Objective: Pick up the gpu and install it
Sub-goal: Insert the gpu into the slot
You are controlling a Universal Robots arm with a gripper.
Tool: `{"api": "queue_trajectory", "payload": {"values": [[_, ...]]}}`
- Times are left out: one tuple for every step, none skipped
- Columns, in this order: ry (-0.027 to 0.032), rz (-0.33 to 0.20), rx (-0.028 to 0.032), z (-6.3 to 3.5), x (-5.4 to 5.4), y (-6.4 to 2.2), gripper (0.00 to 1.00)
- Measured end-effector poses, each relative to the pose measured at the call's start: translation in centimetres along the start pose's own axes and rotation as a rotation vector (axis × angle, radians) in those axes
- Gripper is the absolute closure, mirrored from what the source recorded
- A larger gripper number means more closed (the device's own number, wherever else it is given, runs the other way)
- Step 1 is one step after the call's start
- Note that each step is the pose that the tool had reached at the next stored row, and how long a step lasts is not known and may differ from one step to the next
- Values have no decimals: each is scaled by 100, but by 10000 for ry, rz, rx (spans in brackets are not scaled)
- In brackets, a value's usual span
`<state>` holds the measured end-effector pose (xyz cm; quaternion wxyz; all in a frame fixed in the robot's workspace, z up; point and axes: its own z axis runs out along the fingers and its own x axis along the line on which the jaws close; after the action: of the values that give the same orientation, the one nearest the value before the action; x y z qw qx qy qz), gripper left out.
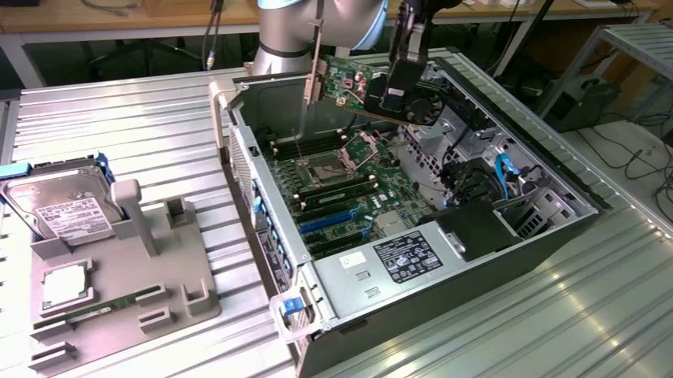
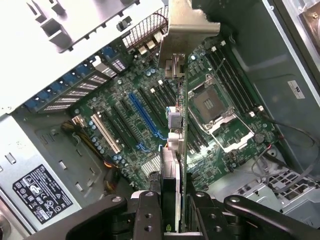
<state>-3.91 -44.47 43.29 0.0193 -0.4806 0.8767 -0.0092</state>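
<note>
While the gripper hangs over the open computer case, one gpu is held clamped in it. The two black fingers are drawn in narrow and pressed against the opposite faces of the card. In the wrist view the gripper is seen from behind, with the gpu edge-on between the fingers. The card is thin: a green circuit board with a small red part is shown on the face turned to the exterior view, and a black cooler is carried on the same face. A single silver bracket is fixed to its end, and it is seen large and bright in the wrist view. The card is held upright on its edge, above and apart from the one motherboard lying in the case. Beneath it, one processor socket and one long blue slot can be counted. One power supply with a black label is mounted at the near end of the case. Well apart, toward the exterior view's left, one grey fixture is set on the ribbed metal table. In it are kept one hard drive standing tilted, one square silver chip and one RAM stick.
</note>
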Motion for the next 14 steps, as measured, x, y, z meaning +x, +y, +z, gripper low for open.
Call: {"api": "queue_trajectory", "payload": {"values": [[-2, -66, -1, 0, 1, -1, 73], [-5, -134, -3, 0, 1, -1, 73], [-6, -203, -5, 0, 2, -2, 73], [-10, -288, -7, 0, 4, -2, 73], [-12, -346, -8, 0, 4, -2, 73], [-15, -418, -10, 0, 4, -3, 73], [-17, -482, -12, 0, 4, -3, 73], [-19, -551, -13, 0, 5, -3, 73], [-21, -618, -15, 0, 5, -3, 73], [-24, -686, -17, 0, 5, -3, 73], [-26, -757, -19, 0, 5, -3, 73], [-32, -935, -23, 0, 6, -4, 73], [-36, -1057, -26, 0, 7, -4, 73], [-41, -1188, -29, 0, 8, -5, 73]]}}
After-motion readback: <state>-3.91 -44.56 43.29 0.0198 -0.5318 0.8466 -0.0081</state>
